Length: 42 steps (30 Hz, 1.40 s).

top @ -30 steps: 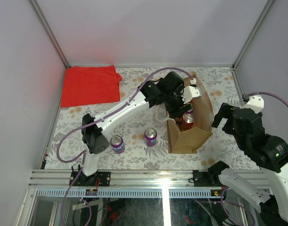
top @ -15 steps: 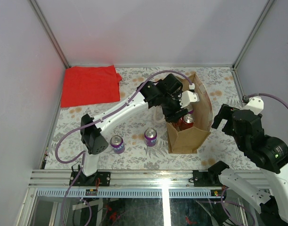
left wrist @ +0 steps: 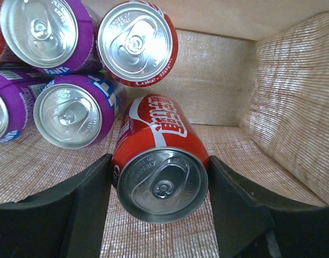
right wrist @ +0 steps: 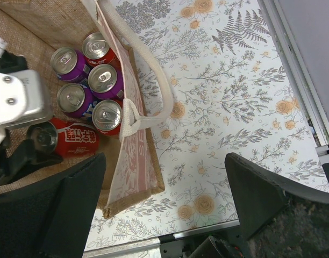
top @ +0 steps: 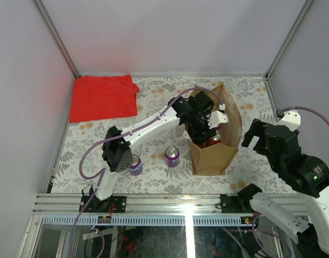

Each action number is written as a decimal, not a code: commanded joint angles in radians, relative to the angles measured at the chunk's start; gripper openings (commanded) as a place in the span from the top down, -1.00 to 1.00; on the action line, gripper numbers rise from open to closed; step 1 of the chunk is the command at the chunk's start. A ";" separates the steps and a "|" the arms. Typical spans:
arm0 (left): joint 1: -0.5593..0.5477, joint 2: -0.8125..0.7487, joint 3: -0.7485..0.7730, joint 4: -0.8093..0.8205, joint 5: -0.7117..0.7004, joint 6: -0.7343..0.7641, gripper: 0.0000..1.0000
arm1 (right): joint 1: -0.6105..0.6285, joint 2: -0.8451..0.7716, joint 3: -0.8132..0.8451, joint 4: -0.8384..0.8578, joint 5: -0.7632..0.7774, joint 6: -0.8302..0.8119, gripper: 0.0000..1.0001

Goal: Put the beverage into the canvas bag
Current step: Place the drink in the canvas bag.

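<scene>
The left gripper [left wrist: 159, 161] is down inside the canvas bag [top: 213, 158]. The bag stands open-topped right of the worktop's [top: 261, 102] middle, reaching almost from the far edge to the near edge. The gripper's two black fingers [left wrist: 73, 215] are closed partway on the red beverage can [left wrist: 162, 172], pressing its sides near the top end. The can is held on its side with the pull-tab end facing the wrist. It is still held above the woven floor of the bag.

Five upright cans [right wrist: 73, 99], three purple and two red, are packed together along the bag's right wall, and the held can is just beside them on the side toward the near edge. A cream handle [right wrist: 154, 80] loops out over that wall.

The right gripper [right wrist: 164, 161] hangs over bare worktop to the right of the bag, jaws spread wide and holding nothing.

Outside the bag, one purple can [top: 172, 156] stands near the near edge. A second purple can [top: 135, 166] stands to its left, partly hidden by the left arm. A red cloth [top: 102, 99] lies flat in the far left corner.
</scene>
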 commanded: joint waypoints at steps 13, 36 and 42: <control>0.003 0.099 0.097 0.119 -0.062 -0.034 1.00 | 0.007 0.025 0.024 0.004 0.056 0.009 -0.99; -0.001 0.084 0.012 0.232 -0.177 -0.078 0.37 | 0.007 0.024 0.016 0.010 0.055 0.010 -0.99; -0.010 0.056 -0.022 0.231 -0.177 -0.079 0.03 | 0.007 0.022 0.008 0.018 0.046 0.017 -0.99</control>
